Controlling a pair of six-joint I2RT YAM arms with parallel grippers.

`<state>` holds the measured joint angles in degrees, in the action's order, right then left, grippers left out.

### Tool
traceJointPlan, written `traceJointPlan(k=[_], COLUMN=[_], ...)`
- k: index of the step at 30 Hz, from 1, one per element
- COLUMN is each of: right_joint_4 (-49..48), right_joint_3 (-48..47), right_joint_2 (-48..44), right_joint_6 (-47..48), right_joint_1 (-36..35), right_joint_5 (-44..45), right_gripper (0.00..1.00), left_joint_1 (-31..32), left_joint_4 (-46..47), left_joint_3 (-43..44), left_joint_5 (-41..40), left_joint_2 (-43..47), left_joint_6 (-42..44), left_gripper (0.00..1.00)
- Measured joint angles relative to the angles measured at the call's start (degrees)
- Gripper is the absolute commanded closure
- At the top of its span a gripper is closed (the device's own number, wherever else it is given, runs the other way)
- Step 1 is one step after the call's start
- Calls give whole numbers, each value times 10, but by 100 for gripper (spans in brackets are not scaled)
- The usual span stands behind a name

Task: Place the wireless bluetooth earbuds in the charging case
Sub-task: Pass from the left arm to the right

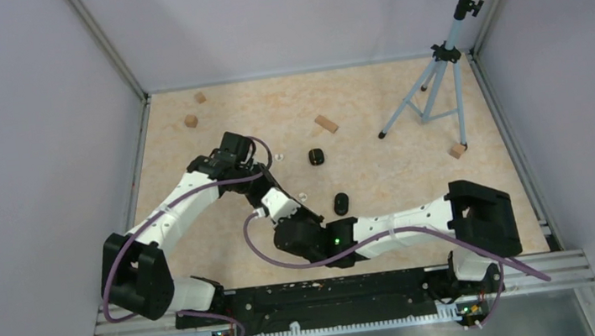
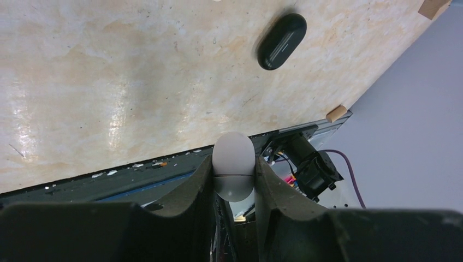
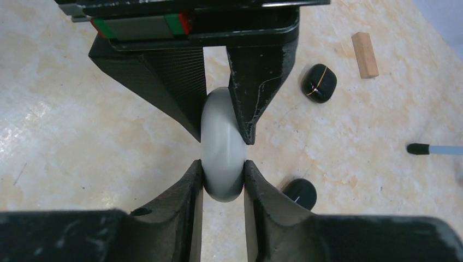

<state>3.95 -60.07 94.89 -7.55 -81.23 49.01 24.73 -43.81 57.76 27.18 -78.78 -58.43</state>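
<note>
The step in hand looks to be handing the right tool the white charging case (image 3: 221,139), which hangs above the desk (image 1: 191,155) gripped from both ends; its seam, seen from the left wrist, appears shut, and no bud is in it as far as can be told. The left tool (image 2: 233,164) pinches one end of the case, its jaws part closed with both inner faces against the shell; the right tool (image 3: 221,172) nips the opposite end likewise, jaws drawn in to the shell and touching nothing else. Next, I judge, the right tool must hold firm while the left lets go without letting the smooth shell slip. Two tiny pale bits, probably white earbuds (image 1: 301,194), lie on the desk just beside the case; two black cases (image 1: 340,204) lie near the case; black buds I cannot make out.
</note>
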Motion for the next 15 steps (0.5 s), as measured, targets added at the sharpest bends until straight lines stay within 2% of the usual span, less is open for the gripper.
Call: traceJointPlan(k=[2,7,8,11,12,13,14,15], right_joint_4=[-3,-8,-9,-15,-18,-19,-19,-18], right_joint_3=[-1,-1,-1,-1,-1,-1,-1,-1], right_joint_2=[4,4,4,4,4,4,4,4], right_joint_6=[3,5,5,5,4,4,0,-4], right_joint_1=[0,-1,-1,-2,-2,-2,-2,-1], right_joint_5=[3,6,9,16,19,21,22,23], right_gripper=[98,100,100,100,100,100,100,100], left_joint_1=[-1,-1,-1,-1,-1,-1,-1,-1], left_joint_4=[0,3,5,10,11,14,16,19], left_joint_3=[0,0,0,0,0,0,0,0], left_joint_5=[-3,-7,-7,-9,-9,-9,-6,-1], left_joint_2=[0,2,4,13,14,15,15,15], left_joint_6=[0,3,3,7,9,13,16,21], left_gripper=[100,100,96,73,56,48,45,30])
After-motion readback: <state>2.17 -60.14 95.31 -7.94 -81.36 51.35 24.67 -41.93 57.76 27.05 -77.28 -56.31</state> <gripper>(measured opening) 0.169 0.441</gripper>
